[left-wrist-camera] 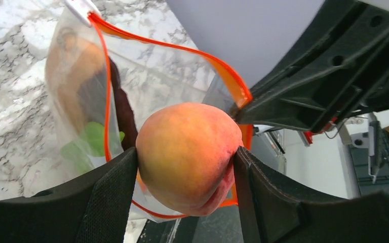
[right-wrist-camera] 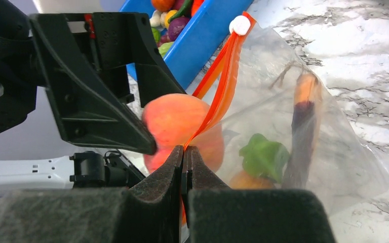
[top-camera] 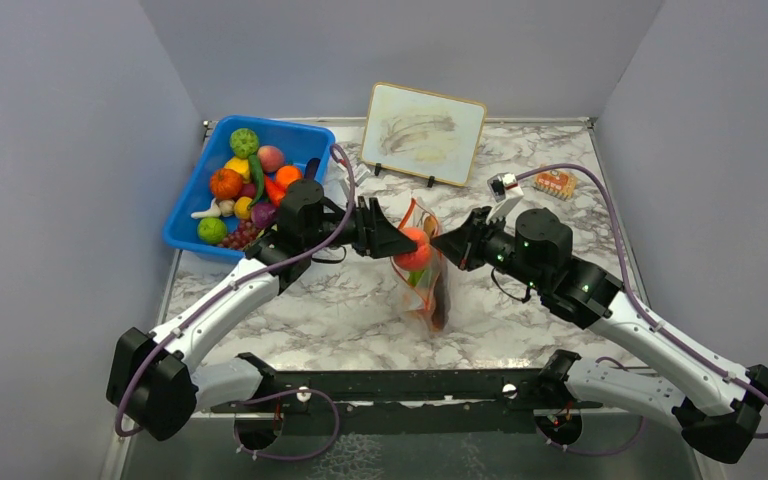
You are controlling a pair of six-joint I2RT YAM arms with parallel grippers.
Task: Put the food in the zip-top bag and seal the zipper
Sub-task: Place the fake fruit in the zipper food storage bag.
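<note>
The clear zip-top bag (top-camera: 426,285) hangs open at mid-table, its orange-red zipper (left-wrist-camera: 182,50) gaping. My left gripper (top-camera: 400,243) is shut on a peach (left-wrist-camera: 185,154) and holds it at the bag's mouth (top-camera: 415,247). My right gripper (top-camera: 442,243) is shut on the zipper strip (right-wrist-camera: 215,81) and holds that edge up. A white slider tab (right-wrist-camera: 240,24) sits at the strip's far end. Inside the bag lie a green pepper (right-wrist-camera: 263,154), an orange piece (right-wrist-camera: 245,181) and a long dark vegetable.
A blue bin (top-camera: 305,135) at the back left holds several more toy fruits and vegetables (top-camera: 235,185). A framed board (top-camera: 423,132) stands at the back centre. A small orange packet (top-camera: 555,183) lies at the back right. Grey walls close the sides.
</note>
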